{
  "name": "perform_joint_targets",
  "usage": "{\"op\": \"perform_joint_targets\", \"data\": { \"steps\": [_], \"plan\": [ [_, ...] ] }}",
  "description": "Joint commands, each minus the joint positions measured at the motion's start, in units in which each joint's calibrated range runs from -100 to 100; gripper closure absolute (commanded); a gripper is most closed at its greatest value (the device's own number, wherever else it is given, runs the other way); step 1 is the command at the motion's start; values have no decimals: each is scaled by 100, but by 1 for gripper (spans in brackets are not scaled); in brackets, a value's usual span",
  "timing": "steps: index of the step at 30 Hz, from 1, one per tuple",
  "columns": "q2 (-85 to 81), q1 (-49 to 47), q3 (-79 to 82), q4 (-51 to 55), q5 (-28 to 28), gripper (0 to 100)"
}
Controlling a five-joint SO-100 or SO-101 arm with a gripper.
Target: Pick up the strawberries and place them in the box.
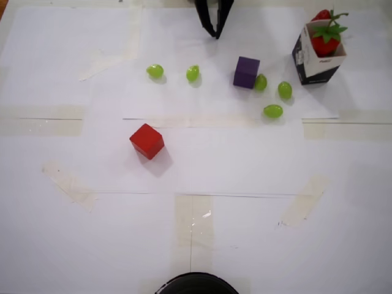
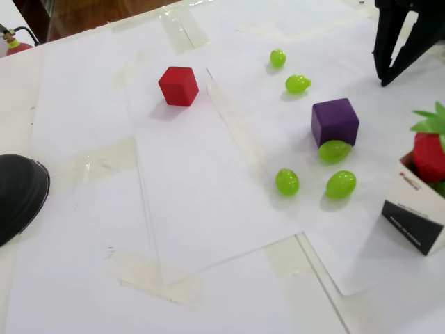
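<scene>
White paper taped over the table (image 1: 196,233) carries, near to far in the overhead view, a red cube (image 1: 147,141), green grapes (image 1: 273,111), a purple cube (image 1: 246,71); the strawberries (image 1: 326,40) sit in the box (image 1: 315,64) at far right; the gripper (image 1: 215,35) hangs beyond with tips nearly together, holding nothing; no strawberry lies loose, so I judge only retreat remains.

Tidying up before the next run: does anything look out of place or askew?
Only the strawberries stand out: they bulge above the box rim, one hanging behind it. Nothing spilled or damaged.
</scene>
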Motion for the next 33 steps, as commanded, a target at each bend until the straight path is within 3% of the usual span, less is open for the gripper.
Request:
{"op": "perform_joint_targets", "data": {
  "steps": [1, 33],
  "plan": [
    [-32, 27, 0, -190, -20, 100],
    [-40, 85, 0, -795, 151, 100]
  ]
}}
